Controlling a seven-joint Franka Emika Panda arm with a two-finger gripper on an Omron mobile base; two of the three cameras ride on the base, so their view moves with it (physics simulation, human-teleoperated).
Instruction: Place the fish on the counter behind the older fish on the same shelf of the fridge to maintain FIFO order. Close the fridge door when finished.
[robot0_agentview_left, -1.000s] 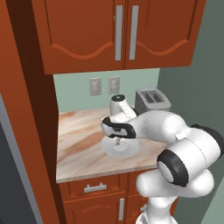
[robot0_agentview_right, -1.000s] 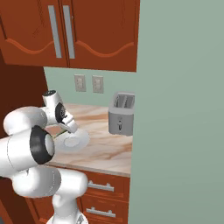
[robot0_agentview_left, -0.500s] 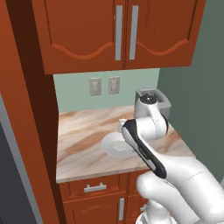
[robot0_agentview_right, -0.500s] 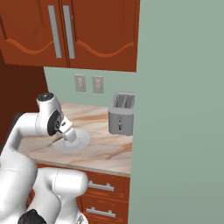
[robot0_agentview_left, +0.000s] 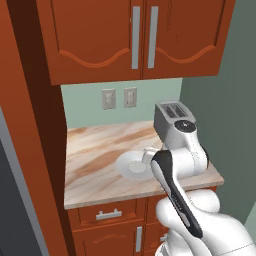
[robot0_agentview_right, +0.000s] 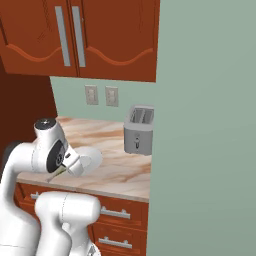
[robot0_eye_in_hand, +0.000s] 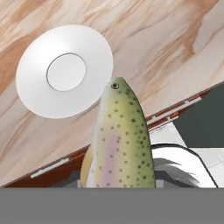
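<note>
On the left of the left base view, a tall orange-brown cabinet side (robot0_agentview_left: 30, 125) runs from top to bottom, and just beside it the table (robot0_agentview_left: 95, 150), a pinkish marbled slab with brown veins, stretches toward the green wall. Two beige wall plates (robot0_agentview_left: 119, 98) sit on the pale green backsplash above it, under the wooden upper cabinets (robot0_agentview_left: 135, 37) with their grey bar handles. Further right on the slab lies a white plate (robot0_agentview_left: 131, 164), bare on top, and behind it stands a grey toaster (robot0_agentview_left: 170, 116) against the wall. The white arm crosses in front of the plate's right edge.

From the right base view the same plate (robot0_agentview_right: 90, 159) shows just right of the arm's wrist, the toaster (robot0_agentview_right: 139, 130) well apart to its right, and the end effector (robot0_agentview_right: 61, 171) hangs at the table's front edge with a thin olive sliver poking out of it.

Looking along the hand, the fish (robot0_eye_in_hand: 120, 144) rises from between the fingers, head up, speckled yellow-green with a pink stripe; the end effector is clamped on its body. It is lifted off the table (robot0_eye_in_hand: 166, 39), with the plate (robot0_eye_in_hand: 65, 70) beyond it to the upper left and drawer fronts (robot0_eye_in_hand: 170, 114) below the table's edge to the right.
</note>
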